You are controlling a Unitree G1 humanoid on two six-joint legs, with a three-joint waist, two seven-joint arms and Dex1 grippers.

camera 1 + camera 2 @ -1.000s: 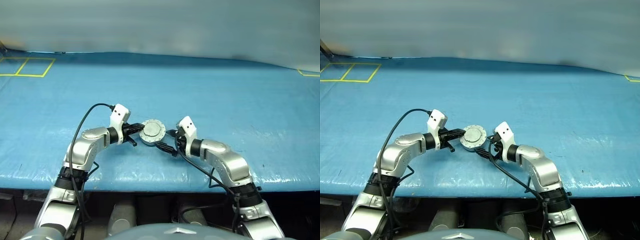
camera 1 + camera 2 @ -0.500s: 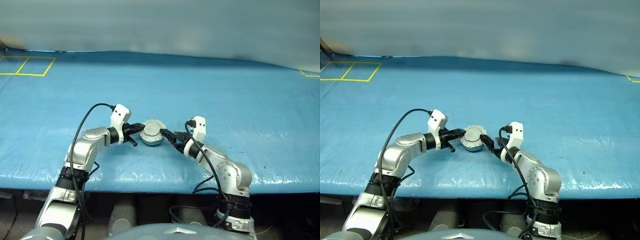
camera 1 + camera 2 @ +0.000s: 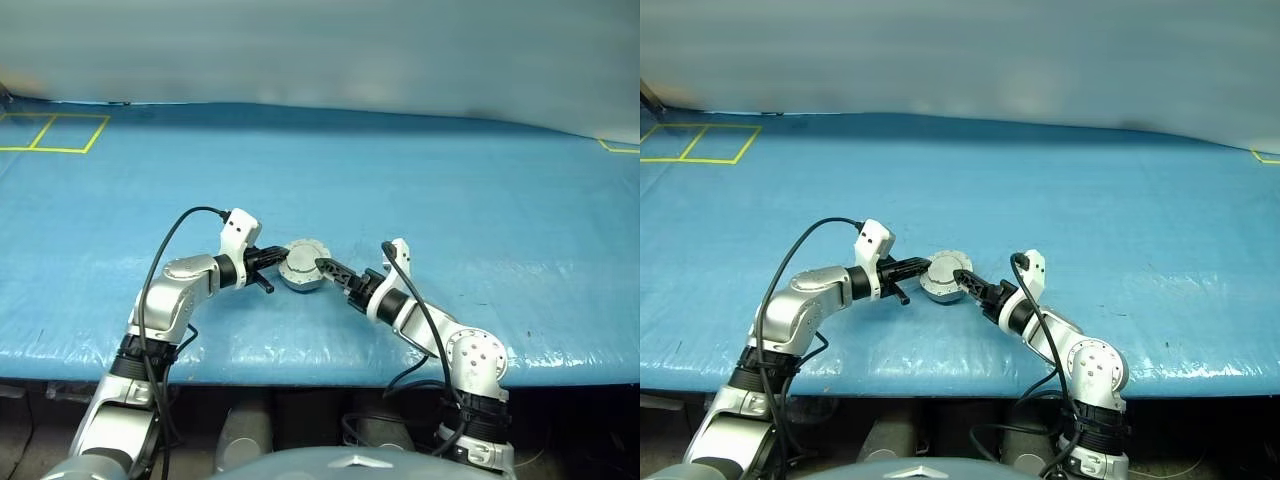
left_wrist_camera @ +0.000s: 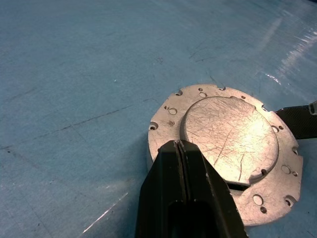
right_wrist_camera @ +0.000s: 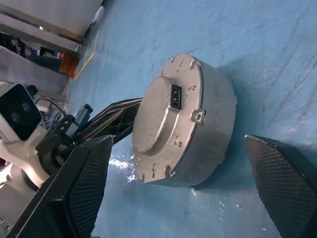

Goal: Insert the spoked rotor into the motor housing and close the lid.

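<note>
The motor housing (image 5: 213,129) lies on the blue table with its grey lid (image 4: 230,131) down flat on it. The spoked rotor is hidden. My left gripper (image 4: 177,145) is shut, its tips resting at the lid's near-left rim, and it holds nothing. It also shows in the head view (image 3: 277,257). From the right, my right gripper (image 3: 335,275) reaches in open. Its mesh-faced fingers (image 5: 89,173) stand wide apart with the housing ahead between them, not touching it.
Blue sheeting covers the table (image 3: 450,200). Its front edge (image 3: 320,372) runs just below both arms. Yellow tape squares (image 3: 55,132) mark the far left corner and another yellow line (image 3: 615,148) the far right. A black cable (image 3: 165,250) loops over my left forearm.
My right wrist has rolled over and its forearm has dropped low, leaving the open fingers near the housing's right side. The left gripper and the housing stayed still.
</note>
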